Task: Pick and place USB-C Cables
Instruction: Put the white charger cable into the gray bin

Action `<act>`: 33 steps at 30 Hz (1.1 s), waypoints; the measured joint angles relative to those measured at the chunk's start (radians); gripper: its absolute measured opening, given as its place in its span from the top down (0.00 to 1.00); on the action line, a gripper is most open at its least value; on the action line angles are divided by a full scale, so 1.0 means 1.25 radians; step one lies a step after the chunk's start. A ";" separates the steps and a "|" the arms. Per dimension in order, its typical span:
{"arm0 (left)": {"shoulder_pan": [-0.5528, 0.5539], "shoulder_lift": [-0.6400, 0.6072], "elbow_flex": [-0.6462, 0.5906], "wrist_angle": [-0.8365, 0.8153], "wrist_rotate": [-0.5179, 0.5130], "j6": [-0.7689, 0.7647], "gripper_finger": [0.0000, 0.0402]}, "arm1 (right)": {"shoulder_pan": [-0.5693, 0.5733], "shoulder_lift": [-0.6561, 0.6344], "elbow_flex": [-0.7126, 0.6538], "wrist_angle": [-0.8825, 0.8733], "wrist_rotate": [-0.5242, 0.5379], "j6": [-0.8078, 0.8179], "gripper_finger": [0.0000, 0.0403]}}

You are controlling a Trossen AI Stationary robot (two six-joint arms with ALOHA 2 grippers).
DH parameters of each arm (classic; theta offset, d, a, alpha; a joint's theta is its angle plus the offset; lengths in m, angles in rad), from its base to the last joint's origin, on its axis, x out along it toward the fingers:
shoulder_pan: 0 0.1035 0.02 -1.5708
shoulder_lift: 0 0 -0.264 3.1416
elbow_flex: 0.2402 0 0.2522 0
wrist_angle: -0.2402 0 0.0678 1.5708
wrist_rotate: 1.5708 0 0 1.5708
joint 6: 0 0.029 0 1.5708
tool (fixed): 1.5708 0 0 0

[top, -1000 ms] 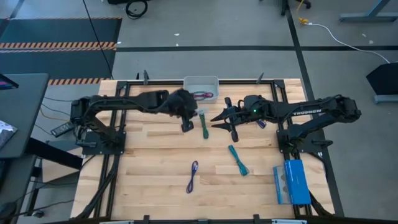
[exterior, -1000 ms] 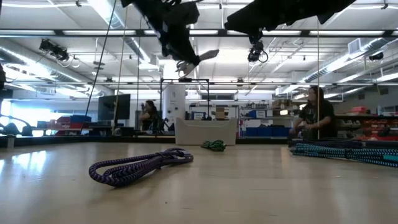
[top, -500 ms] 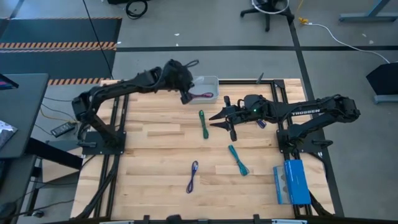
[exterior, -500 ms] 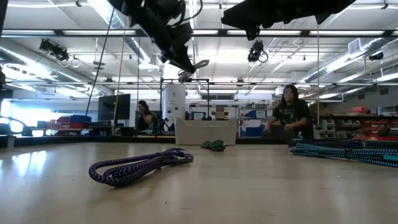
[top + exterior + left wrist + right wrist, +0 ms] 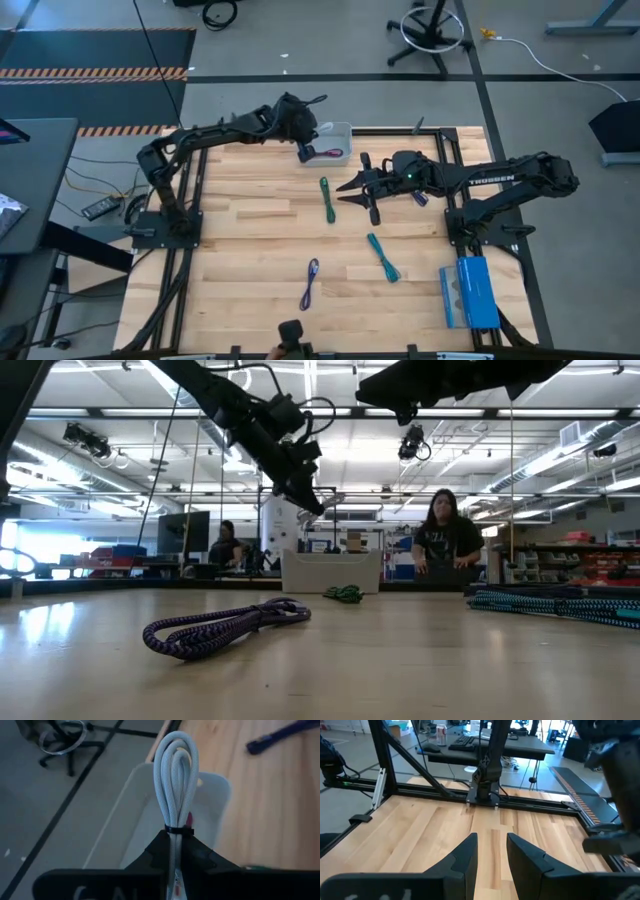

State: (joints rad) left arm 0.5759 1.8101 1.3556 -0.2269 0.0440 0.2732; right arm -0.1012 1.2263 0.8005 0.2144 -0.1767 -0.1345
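Note:
My left gripper (image 5: pixel 305 150) is shut on a white-grey cable bundle (image 5: pixel 175 785) above the left end of the white bin (image 5: pixel 340 130) at the table's far edge. A magenta cable (image 5: pixel 327 154) lies in the bin. A green cable (image 5: pixel 326 199), a teal cable (image 5: pixel 382 257) and a purple-blue cable (image 5: pixel 309 283) lie flat on the table. My right gripper (image 5: pixel 350 191) hangs open and empty just right of the green cable. In the low view the bin (image 5: pixel 330 572) stands behind the purple-blue cable (image 5: pixel 225 628). My left gripper pinches the white-grey bundle between its two fingers at the bound end, just behind the black tie (image 5: pixel 179 830). The looped end (image 5: pixel 175 755) sticks out past the fingertips. The fingers lie along the bundle and slant down from the table's left. The bundle is lifted clear, over the bin.
A blue box (image 5: pixel 467 291) lies at the table's near right corner. A small purple object (image 5: pixel 420 198) lies under my right arm. Dark rails frame the table's edges. A person (image 5: pixel 440 545) stands in the room beyond the far edge.
My left gripper has carried the white-grey bundle from beside the green cable toward the table's far edge, to above the bin's left end, and has come lower there. It has stayed shut on the bundle.

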 joint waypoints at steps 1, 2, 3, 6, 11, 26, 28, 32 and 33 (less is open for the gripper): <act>0.004 0.007 0.000 0.003 0.000 0.001 0.92 | -0.001 0.000 0.000 0.000 0.000 0.000 0.73; 0.008 0.016 0.000 0.011 0.000 0.001 0.92 | -0.003 0.000 0.000 0.000 0.000 0.000 0.73; 0.014 0.023 0.000 0.021 0.000 0.001 0.92 | -0.005 0.000 0.000 0.000 0.000 0.000 0.73; 0.031 0.036 0.000 0.012 0.003 0.001 0.92 | -0.006 0.000 0.000 0.001 0.000 0.000 0.73; 0.052 0.045 -0.001 -0.010 0.039 -0.011 0.92 | -0.009 0.000 0.000 0.001 0.000 0.000 0.73; 0.057 0.046 -0.001 -0.008 0.072 -0.028 0.90 | -0.021 0.000 0.000 0.001 0.000 0.000 0.73; 0.057 0.046 -0.001 -0.008 0.072 -0.043 0.86 | -0.021 0.000 0.000 0.001 0.000 0.000 0.73; 0.056 0.046 0.000 -0.008 0.072 -0.063 0.76 | -0.021 0.000 0.000 0.001 0.000 0.000 0.73; 0.056 0.046 -0.001 -0.008 0.071 -0.063 0.73 | -0.021 0.000 0.000 0.001 0.000 0.000 0.73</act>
State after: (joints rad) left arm 0.6465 1.8679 1.3548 -0.2363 0.1333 0.1939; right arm -0.1276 1.2266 0.8005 0.2157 -0.1768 -0.1343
